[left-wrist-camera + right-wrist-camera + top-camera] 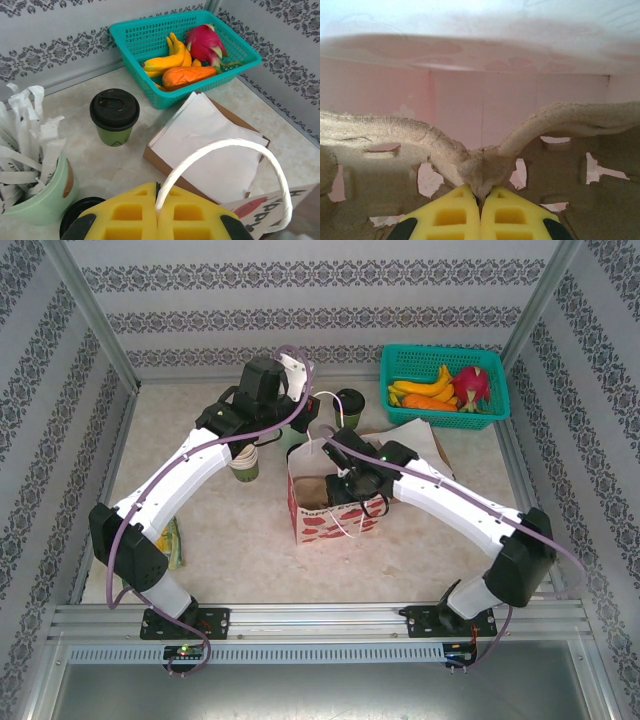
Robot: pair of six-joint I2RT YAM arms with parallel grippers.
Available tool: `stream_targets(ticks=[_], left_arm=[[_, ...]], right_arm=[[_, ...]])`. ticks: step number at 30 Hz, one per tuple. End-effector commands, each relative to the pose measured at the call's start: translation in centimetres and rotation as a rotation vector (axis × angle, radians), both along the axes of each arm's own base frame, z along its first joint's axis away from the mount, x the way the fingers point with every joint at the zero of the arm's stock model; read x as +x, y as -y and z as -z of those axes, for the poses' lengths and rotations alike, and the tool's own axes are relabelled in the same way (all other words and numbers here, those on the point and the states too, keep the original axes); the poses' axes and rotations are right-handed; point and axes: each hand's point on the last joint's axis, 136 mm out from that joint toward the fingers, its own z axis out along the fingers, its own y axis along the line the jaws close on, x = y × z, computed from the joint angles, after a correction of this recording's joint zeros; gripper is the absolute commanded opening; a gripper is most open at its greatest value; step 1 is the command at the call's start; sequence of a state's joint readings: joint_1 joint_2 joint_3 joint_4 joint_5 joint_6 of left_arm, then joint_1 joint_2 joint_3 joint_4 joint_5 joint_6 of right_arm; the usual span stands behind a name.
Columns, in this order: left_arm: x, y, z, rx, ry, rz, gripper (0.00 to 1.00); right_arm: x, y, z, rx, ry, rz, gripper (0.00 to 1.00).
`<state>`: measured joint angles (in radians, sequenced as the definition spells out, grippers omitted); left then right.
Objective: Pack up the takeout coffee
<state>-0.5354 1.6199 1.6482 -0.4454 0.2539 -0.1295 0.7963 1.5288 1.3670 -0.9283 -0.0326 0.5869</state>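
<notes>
One paper bag [335,520] stands on the table [250,560] overhead, the takeout coffee [349,405] behind it. Left wrist: the left gripper [157,212] pinches the white handle [220,147], best lifted taut. Right wrist: the right gripper [481,202] clamps the pulp carrier [390,132]; seat it level.

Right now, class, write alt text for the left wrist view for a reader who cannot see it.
The left gripper is shut on a white bag handle. Beyond it the takeout coffee stands upright, lid on, between a mint-green cup of wrapped sticks and a teal fruit basket.
</notes>
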Motion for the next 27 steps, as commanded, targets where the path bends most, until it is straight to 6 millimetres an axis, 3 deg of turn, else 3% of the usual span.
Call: stream_targets(ticks=[1,6,10,17,20,22,27], left_arm=[[0.0,0.1,-1.2,-0.035,0.009,0.019,0.00],[-0.6,0.4,-1.6,-0.047,0.012,0.048,0.00],[-1.1,-0.3,-2.3,-0.052,0.033,0.026,0.22],[-3.9,-2.5,-4.3,-0.090,0.169,0.011,0.39],[-6.4,-3.3,-4.9,-0.119,0.254,0.054,0.52],[-9.1,-3.0,-5.3,-0.149,0.303,0.157,0.64],[-14.9,-2.6,-5.3,-0.144,0.420,0.356,0.69]], right_arm=[[-1.1,0.3,0.6,-0.054,-0.084,-0.035,0.00],[-0.9,-0.2,1.2,-0.056,-0.139,-0.016,0.00],[-0.7,-0.5,1.6,-0.048,-0.164,0.001,0.00],[-0.6,-0.9,1.9,-0.033,-0.197,0.013,0.00],[-0.6,-1.2,1.7,-0.019,-0.208,0.015,0.00],[-0.6,-1.3,1.5,-0.015,-0.214,0.014,0.00],[-0.5,-1.4,1.2,-0.010,-0.213,0.015,0.00]])
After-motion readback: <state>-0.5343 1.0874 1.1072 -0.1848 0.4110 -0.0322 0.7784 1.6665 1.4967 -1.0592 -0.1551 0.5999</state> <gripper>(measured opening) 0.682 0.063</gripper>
